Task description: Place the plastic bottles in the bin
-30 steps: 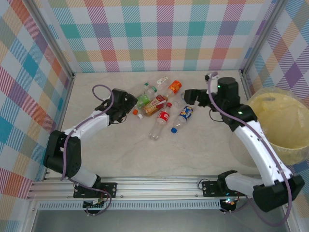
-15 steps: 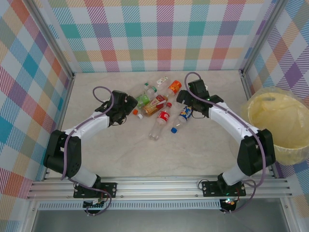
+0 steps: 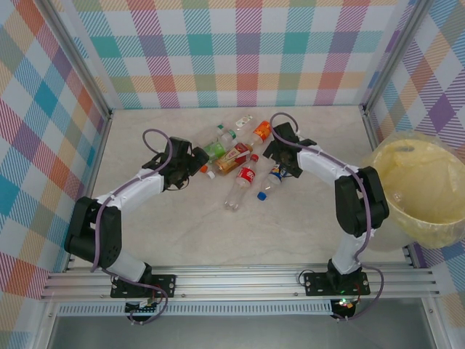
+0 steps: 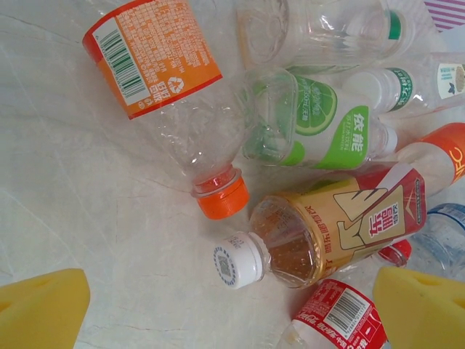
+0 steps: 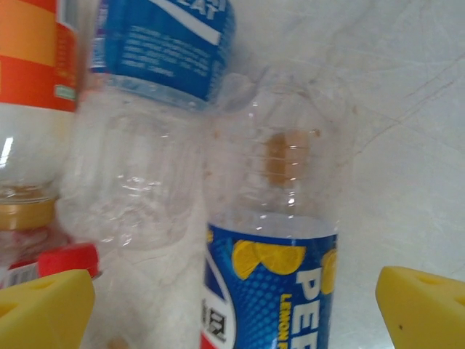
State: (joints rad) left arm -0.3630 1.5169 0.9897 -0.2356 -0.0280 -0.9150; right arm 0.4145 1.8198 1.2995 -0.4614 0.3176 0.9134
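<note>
bottles: the plastic bottles [image 3: 243, 156] are all lying on their sides in one loose heap, mid-counter and a bit toward the far edge. I can't make out any in the tub yet.
bin: the bin [image 3: 436, 225] is way over at the right edge of the counter, well apart from the heap. It looks tipped a little toward the counter.
right hand: the right hand [image 3: 280, 156] is down at the right side of the heap, jaws spread wide, holding nothing. Its wrist view shows the blue lemon-label bottle [image 5: 272, 291] lying between the yellow pads [image 5: 43, 309], with a gap on both sides.
left hand: the left hand [image 3: 190, 161] is parked at the left side of the heap, also wide open and empty. The orange-capped bottle [image 4: 156, 65] and the amber bottle with the white cap [image 4: 320, 233] are just ahead of it.
step: I'd say this is the reach-in for a pick, with the right hand lined up on the blue lemon one.
next move: probably settle lower, close on the bottle's body, lift it, then swing it out to the right edge and let go over the tub.
watch out: a clear bottle lies just beside the target, maybe touching, so a pad could catch it. Round, empty plastic like this could easily roll or pop out of the squeeze.
</note>
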